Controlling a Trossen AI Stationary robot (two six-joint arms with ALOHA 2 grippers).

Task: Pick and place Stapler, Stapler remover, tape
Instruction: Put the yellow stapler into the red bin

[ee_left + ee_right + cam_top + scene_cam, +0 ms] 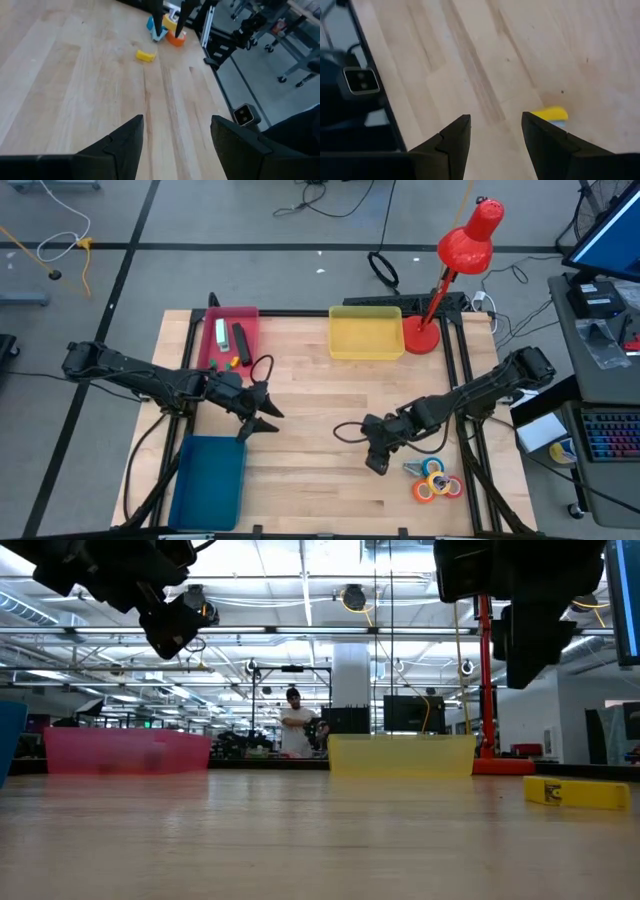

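The left gripper (262, 411) has its fingers spread and holds nothing; it hangs above bare wood near the table's middle, between the pink tray (213, 350) and the blue tray (208, 480). The right gripper (377, 463) is also spread and empty, poised over the table (310, 400) just beside the tape (437, 480), a cluster of blue, orange, red and yellow rolls near the right front corner. In the right wrist view a yellow block (551, 113) lies flat on the wood just beyond the fingers (455, 137), not touching them. The left arm reaches in from the left edge, its forearm low and angled toward the centre; the right arm comes in from the right edge, bent at the elbow and pointing down toward the rolls. The pink tray holds a white piece, a dark piece and small green and yellow bits; which is the stapler cannot be told. A yellow tray (366, 332) sits at the back edge beside a red lamp (462, 255). In the low view a person (296, 725) stands far off among racks and ceiling lights.
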